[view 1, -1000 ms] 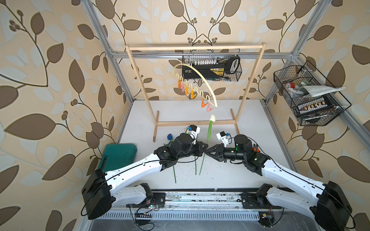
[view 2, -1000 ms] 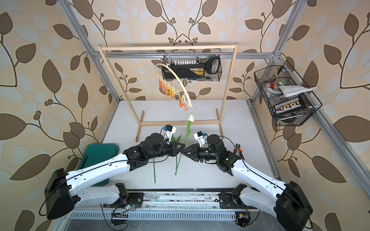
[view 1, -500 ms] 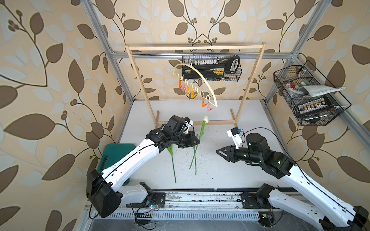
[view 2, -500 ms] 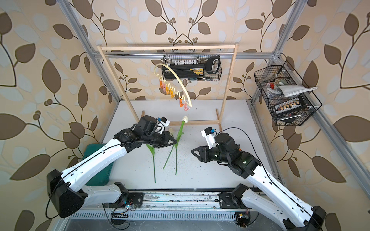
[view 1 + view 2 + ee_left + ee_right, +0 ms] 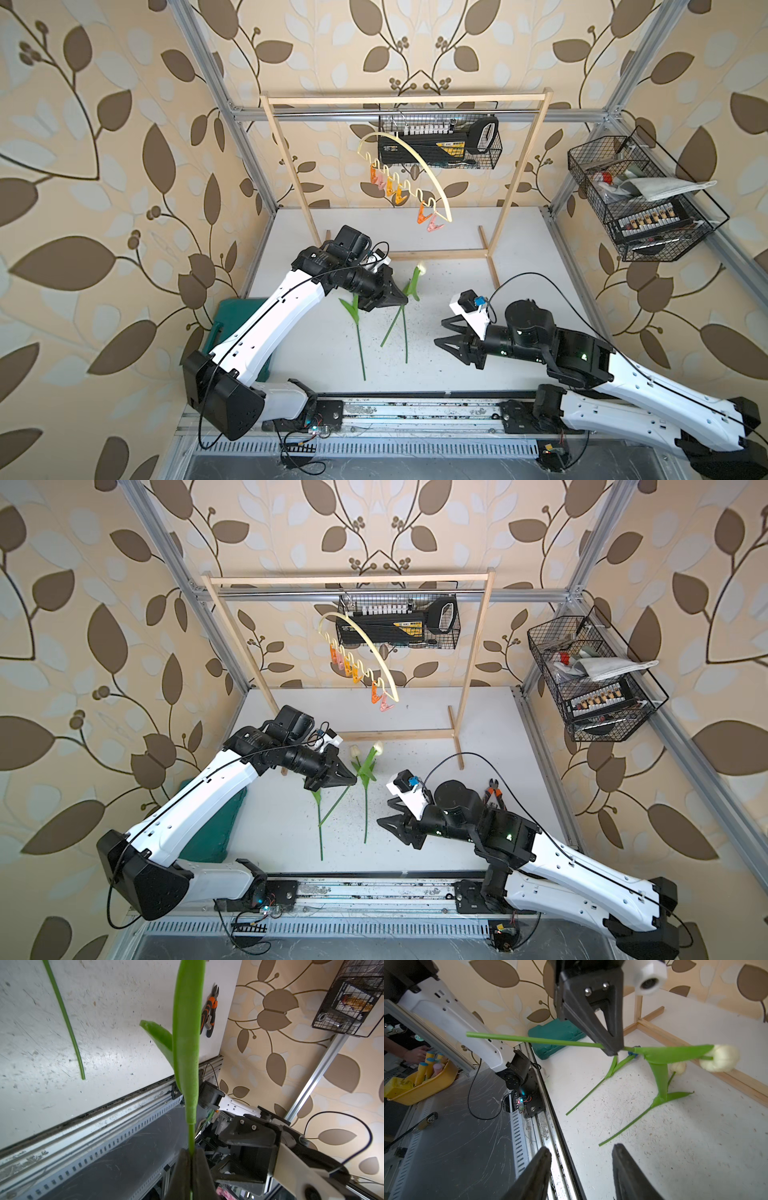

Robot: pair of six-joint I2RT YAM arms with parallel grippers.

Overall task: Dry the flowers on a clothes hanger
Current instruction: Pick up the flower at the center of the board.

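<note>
Top views: left gripper (image 5: pixel 401 302) pinches cream tulip (image 5: pixel 413 286) mid-stem, raised off table (image 5: pixel 519 257); right gripper (image 5: pixel 439 331) spread & empty, just right of it. Two more flowers (image 5: pixel 360 353) lie below, blue head hidden under left gripper. Far side: clothes hanger (image 5: pixel 400 192) on wooden rack (image 5: pixel 407 99). Green case (image 5: pixel 230 320), pliers (image 5: pixel 494 789) partly covered by arms.

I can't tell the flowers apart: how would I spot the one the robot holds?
On the white table, before the wooden rack, are three tulips. Yours is the cream tulip pinched by its stem in the left gripper, slanting up off the table; the other two lie flat.
</note>
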